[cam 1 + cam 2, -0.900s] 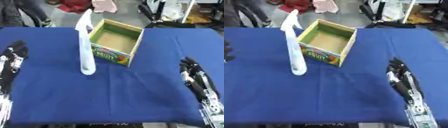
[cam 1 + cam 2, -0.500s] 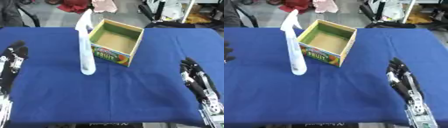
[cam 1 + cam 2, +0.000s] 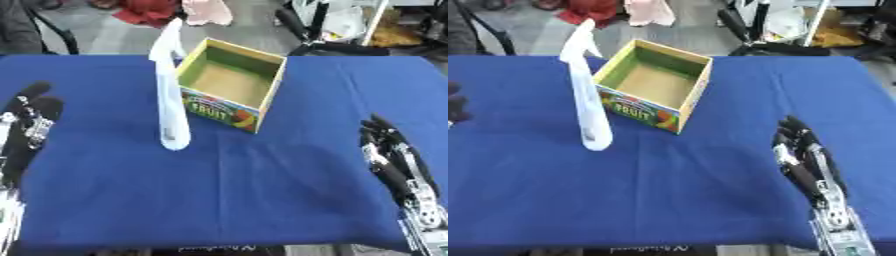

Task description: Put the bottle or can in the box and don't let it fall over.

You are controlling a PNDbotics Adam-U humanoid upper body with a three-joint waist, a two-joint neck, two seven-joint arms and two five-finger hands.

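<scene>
A: How does the right hand [image 3: 800, 150] sit?

B: Low at the right side, resting over the blue tablecloth [image 3: 262, 185], forearm running down to the lower right corner. Its fingers are straight and point away up the table, close together, holding nothing.

A: And the left hand [image 3: 28, 125]?

B: At the left edge, mirrored: fingers straight and relaxed, pointing up the table, empty as well. In the right eye view only its dark fingertips show at the left border.

A: Where is the bottle?

B: The white spray bottle [image 3: 170, 95] stands upright on the cloth, well apart from both hands, nearer the left one. Its trigger head is at the top, and its side is just beside the left wall of the open cardboard fruit box [image 3: 229, 90]; whether they touch I cannot tell.

A: The box?

B: It stands beyond both hands, open side up, printed front facing the robot.
</scene>
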